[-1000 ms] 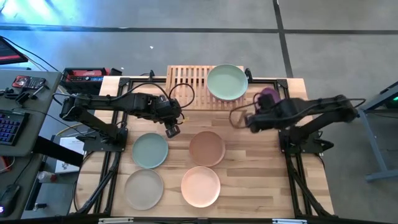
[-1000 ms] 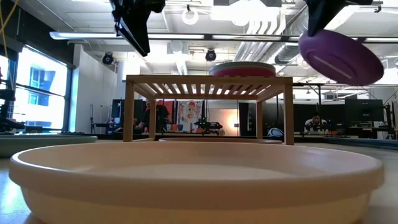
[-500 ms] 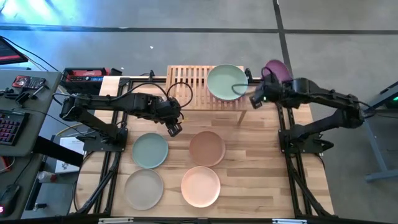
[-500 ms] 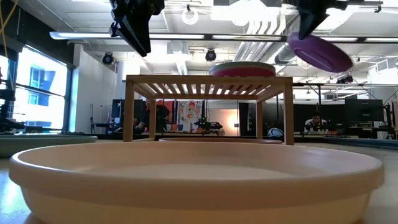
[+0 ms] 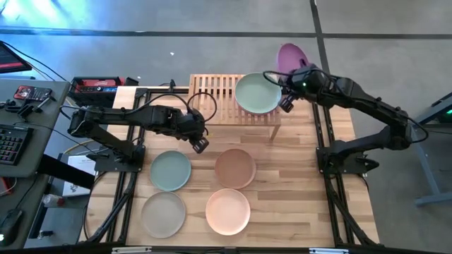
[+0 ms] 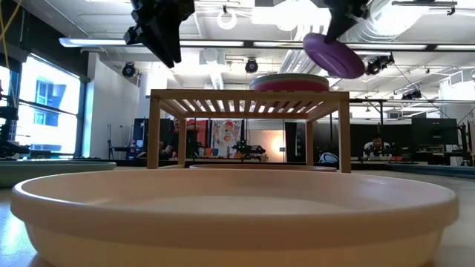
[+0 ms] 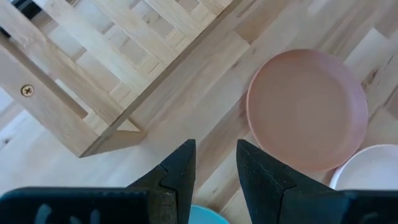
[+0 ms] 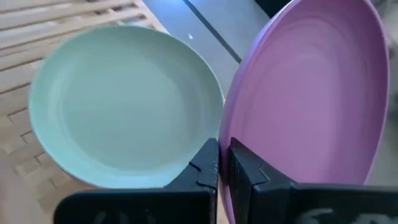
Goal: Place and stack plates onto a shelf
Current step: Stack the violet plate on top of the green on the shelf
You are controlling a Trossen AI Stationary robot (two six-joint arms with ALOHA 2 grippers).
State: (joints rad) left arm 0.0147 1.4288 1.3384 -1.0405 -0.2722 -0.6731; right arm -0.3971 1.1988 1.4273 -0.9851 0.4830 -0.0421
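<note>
High view: right gripper [image 5: 287, 99] at the shelf's [image 5: 212, 92] right end, jaws pinching the purple plate [image 5: 289, 56], tilted, beyond the worktop's [image 5: 296, 176] far edge. Green plate [image 5: 258, 93] lies on the shelf's right half. Left gripper [image 5: 198, 144] hangs in front of the shelf, jaws spread, empty. Sage [image 5: 170, 170], brown [image 5: 235, 168], grey-beige [image 5: 164, 214] and peach [image 5: 228, 211] plates sit on the worktop.

Low view: purple plate above the stack on the shelf, right side.

Right wrist view: jaws clamp the purple plate's rim, green plate beside.
</note>
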